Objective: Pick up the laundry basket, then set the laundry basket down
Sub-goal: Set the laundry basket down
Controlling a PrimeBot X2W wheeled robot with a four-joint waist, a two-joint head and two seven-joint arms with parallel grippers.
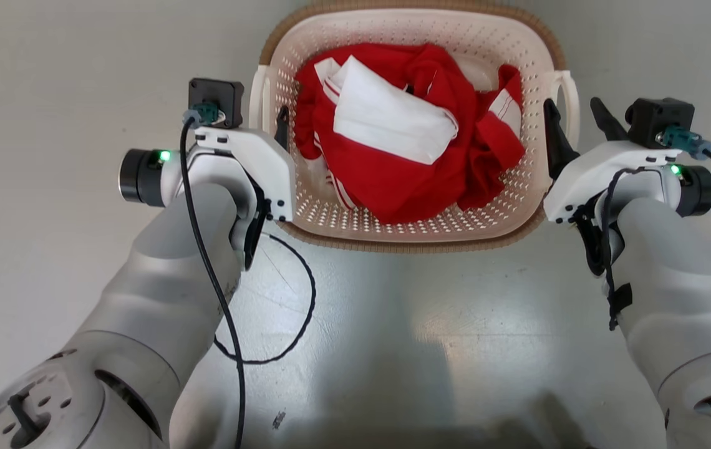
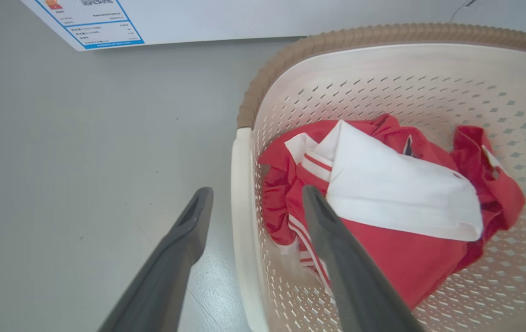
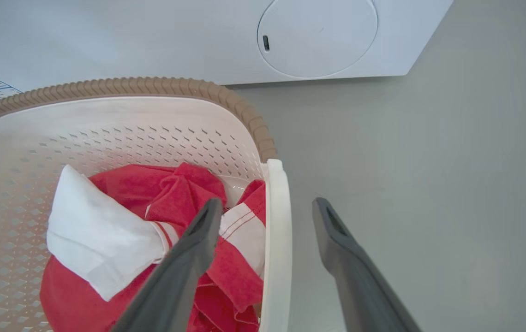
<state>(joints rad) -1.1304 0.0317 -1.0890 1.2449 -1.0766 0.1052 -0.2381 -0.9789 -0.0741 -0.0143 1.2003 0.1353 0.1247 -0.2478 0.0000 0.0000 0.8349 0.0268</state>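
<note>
The basket (image 1: 411,245) stands flat on the floor (image 1: 393,324), with the washer (image 3: 318,37) near its far rim and a heap of red and white clothes (image 1: 405,137) inside it. The left end effector (image 2: 257,193) is spread wide astride the basket's left handle (image 2: 242,207), one finger outside the basket and one inside, neither visibly touching the handle. The right end effector (image 3: 267,205) is spread the same way astride the basket's right handle (image 3: 277,221). Nothing is gripped.

As I judge it, this fits either end of the task. Either both end effectors are placed to close on the handles and lift, or the basket has been set down and released. The pictures do not settle which. If it is the first, all the work remains. If it is the second, only drawing the arms clear of the basket is left.
</note>
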